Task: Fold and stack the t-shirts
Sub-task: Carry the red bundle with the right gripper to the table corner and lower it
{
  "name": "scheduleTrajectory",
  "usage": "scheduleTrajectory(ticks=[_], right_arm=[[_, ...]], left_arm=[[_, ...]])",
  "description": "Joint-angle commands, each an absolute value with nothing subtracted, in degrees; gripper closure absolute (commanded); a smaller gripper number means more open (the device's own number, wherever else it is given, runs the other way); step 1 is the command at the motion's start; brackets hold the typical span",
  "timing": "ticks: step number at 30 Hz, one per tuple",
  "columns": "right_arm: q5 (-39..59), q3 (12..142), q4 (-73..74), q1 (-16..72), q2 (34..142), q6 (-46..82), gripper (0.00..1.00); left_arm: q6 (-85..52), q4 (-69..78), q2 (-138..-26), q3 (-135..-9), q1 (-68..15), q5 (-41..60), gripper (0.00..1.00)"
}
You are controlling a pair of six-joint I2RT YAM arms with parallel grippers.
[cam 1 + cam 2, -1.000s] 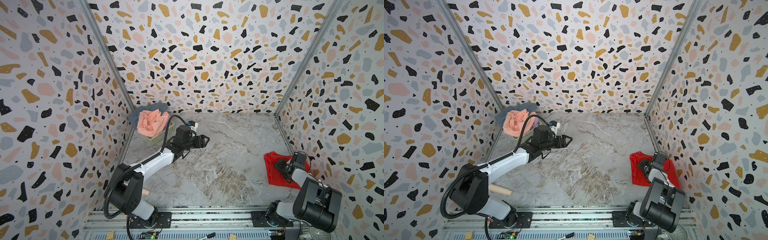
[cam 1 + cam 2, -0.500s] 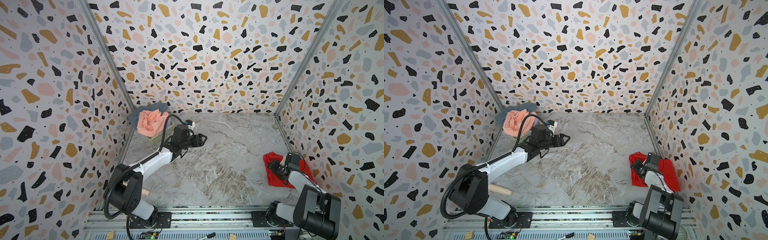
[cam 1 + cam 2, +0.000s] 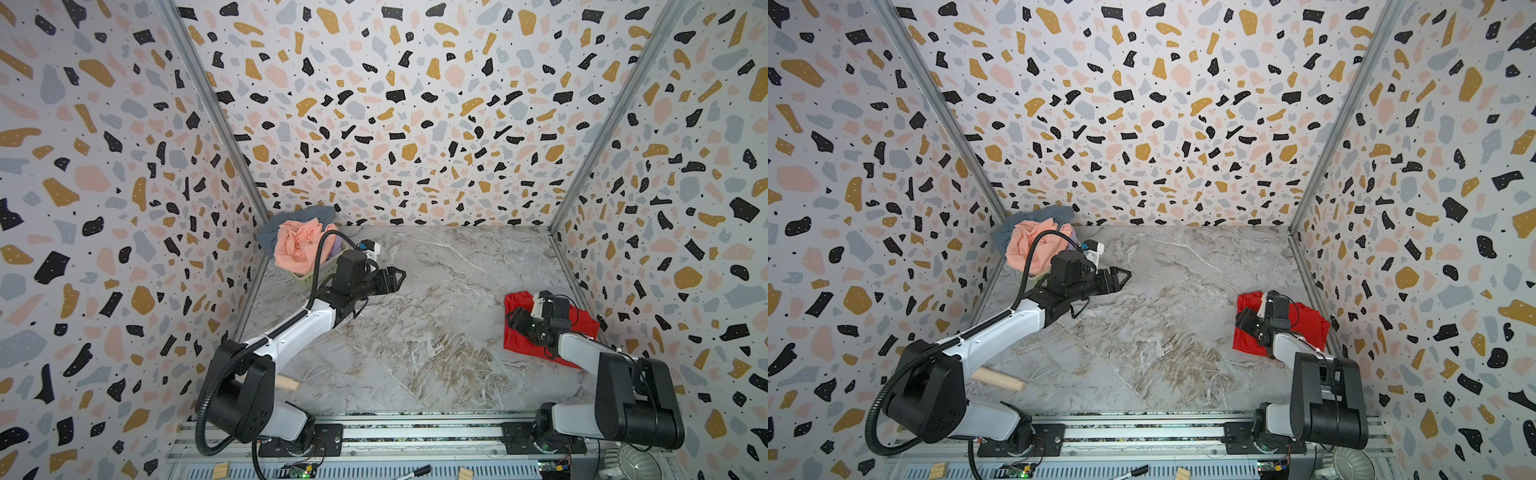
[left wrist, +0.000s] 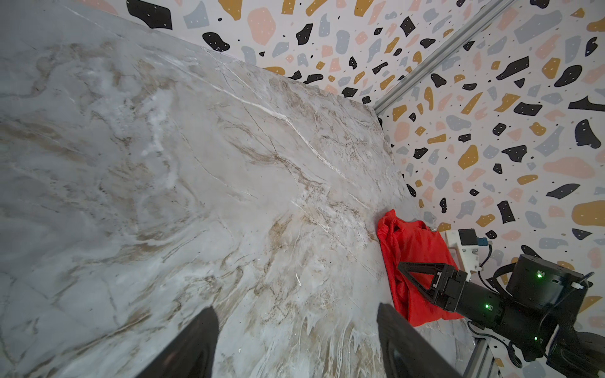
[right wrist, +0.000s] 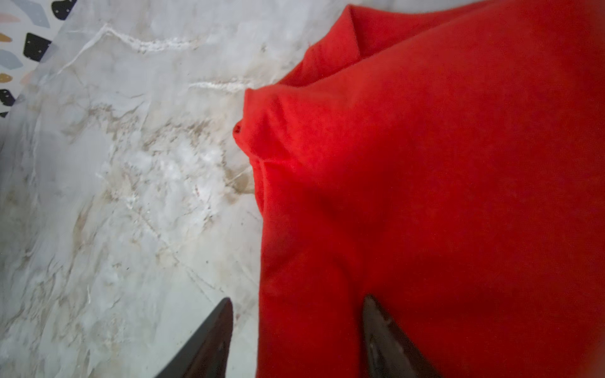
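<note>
Marble-patterned desk (image 3: 436,332) between terrazzo-print walls (image 3: 374,104). Bright red cloth t-shirt (image 3: 1246,345), apparently folded, lies lower right in both top views; right arm's fingers (image 5: 209,340) stand apart astride its edge. Left arm's fingers (image 4: 196,343), apart and empty, hover mid-desk. Peach-pink t-shirt (image 3: 297,245) and slate grey-blue t-shirt (image 3: 270,232) sit crumpled in the pale yellow-green lattice basket (image 3: 309,277), upper left: yet to fold.

The peach t-shirt (image 3: 297,245) hides most of the basket (image 3: 305,277); the red t-shirt (image 5: 425,196) is blurred and cropped.
</note>
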State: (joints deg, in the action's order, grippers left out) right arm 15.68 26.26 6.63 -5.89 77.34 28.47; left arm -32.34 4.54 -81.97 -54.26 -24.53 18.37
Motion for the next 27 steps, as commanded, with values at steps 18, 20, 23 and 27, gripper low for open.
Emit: scheduleTrajectory(ticks=[18, 20, 23, 27], right_arm=[[10.2, 32.7, -7.5, -10.4, 70.3, 30.1, 0.29], [10.0, 34.7, -5.9, -11.2, 75.1, 30.1, 0.29], [8.6, 35.9, -2.9, -12.5, 81.1, 30.1, 0.3], [9.2, 36.1, -3.0, -13.7, 85.0, 29.3, 0.31]], left_arm=[[-32.1, 5.8, -79.3, -53.5, -23.6, 18.2, 0.23], [-32.1, 5.9, -79.4, -53.5, -23.6, 18.3, 0.23], [-32.0, 5.9, -78.9, -53.2, -23.6, 18.2, 0.23], [-31.7, 5.3, -77.8, -52.7, -23.4, 17.1, 0.23]])
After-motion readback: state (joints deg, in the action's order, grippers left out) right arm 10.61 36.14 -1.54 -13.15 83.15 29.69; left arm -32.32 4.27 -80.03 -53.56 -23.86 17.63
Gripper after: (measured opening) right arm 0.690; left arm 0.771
